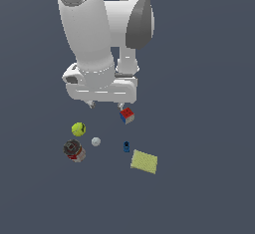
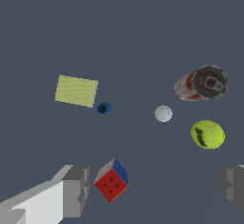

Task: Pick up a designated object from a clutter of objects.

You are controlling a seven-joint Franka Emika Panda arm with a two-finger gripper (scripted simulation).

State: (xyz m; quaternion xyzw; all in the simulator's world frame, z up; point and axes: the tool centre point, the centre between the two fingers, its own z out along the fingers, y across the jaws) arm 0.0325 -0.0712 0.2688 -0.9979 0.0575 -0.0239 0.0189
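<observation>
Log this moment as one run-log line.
phase: approach | gripper: open, empty, above clutter | target: tennis ball on surface, ungrasped | nearest neighbours: white ball, can

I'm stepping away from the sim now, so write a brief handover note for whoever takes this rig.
Gripper: open, empty, raised above the floor, fingers beside the cube.
Tennis ball: on the floor, untouched, near the can and the white ball.
Blue piece and yellow pad lie apart, toward the exterior view's right.
Done: nothing grasped.
Left: centre over the tennis ball, descend, close, lift.
</observation>
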